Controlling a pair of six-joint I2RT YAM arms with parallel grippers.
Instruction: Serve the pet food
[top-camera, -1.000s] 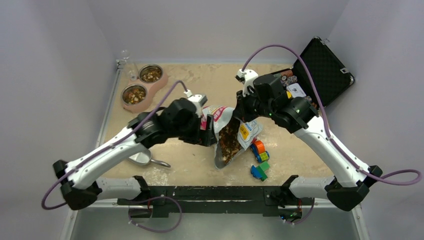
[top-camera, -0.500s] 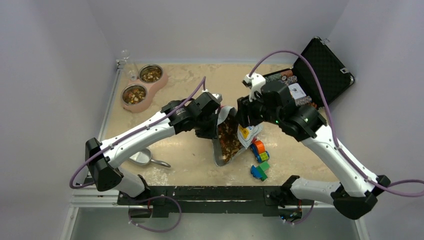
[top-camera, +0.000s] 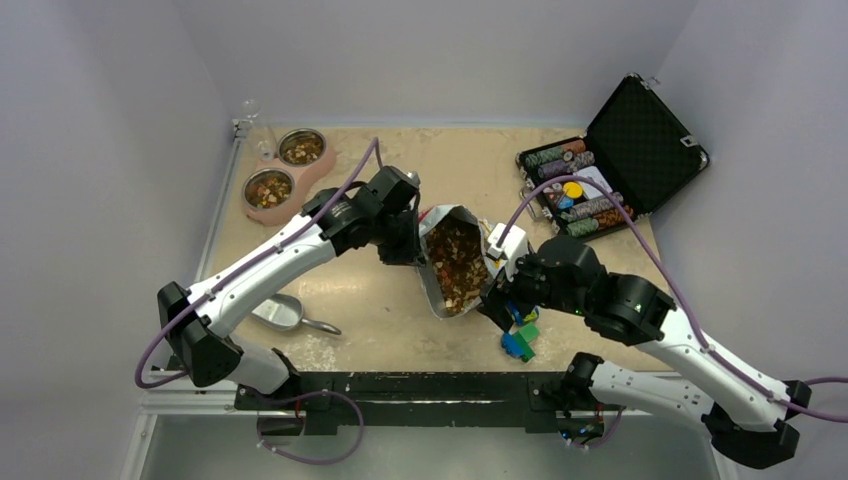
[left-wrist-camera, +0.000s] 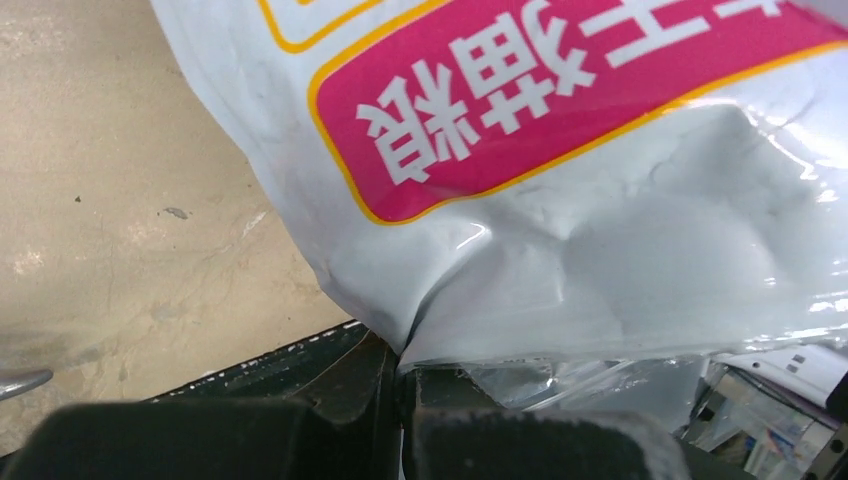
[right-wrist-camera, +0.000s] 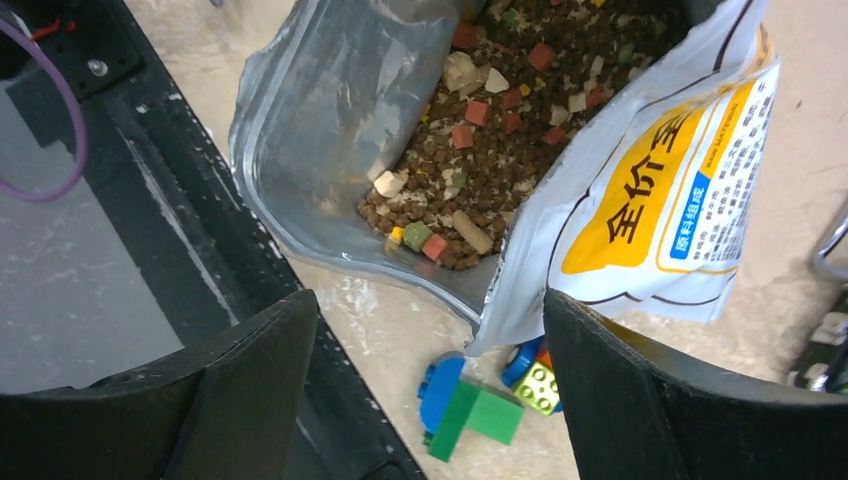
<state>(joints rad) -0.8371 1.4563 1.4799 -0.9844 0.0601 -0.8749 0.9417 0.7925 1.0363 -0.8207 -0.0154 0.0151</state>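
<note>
- Left wrist view only: the left gripper (left-wrist-camera: 404, 385) is clamped tight on a fold of the bag (left-wrist-camera: 560, 250). Glossy white film, creased, with a pink yellow-edged label, fills the frame just above the dark fingers (left-wrist-camera: 330, 385).
- The top view shows what that hides: the bag's mouth gapes upward, with the left gripper on its left edge.
- Right wrist view: the right gripper (right-wrist-camera: 430, 310) is spread wide and holds nothing. The bag's open rim hangs just ahead, between the fingers; contact with the right-hand finger cannot be told.
- The bag has a silver foil lining. The pet food (right-wrist-camera: 500, 120), small brown pellets mixed with red, cream and green cubes, is heaped inside, just beyond the right fingers.
- Toy blocks (right-wrist-camera: 470, 405) in blue, green and orange plastic lie on the table (top-camera: 400, 320) between the right fingers, beside the bag's lower rim.
- Top view alone:
  - A pink double bowl (top-camera: 318, 170) with two steel cups, both holding food, sits well left of the left gripper.
  - A metal scoop (top-camera: 283, 314) lies behind the left gripper, toward the bases.
  - An open black case (top-camera: 645, 130) with rows of poker chips (top-camera: 565, 157) stands well beyond the right gripper.
</note>
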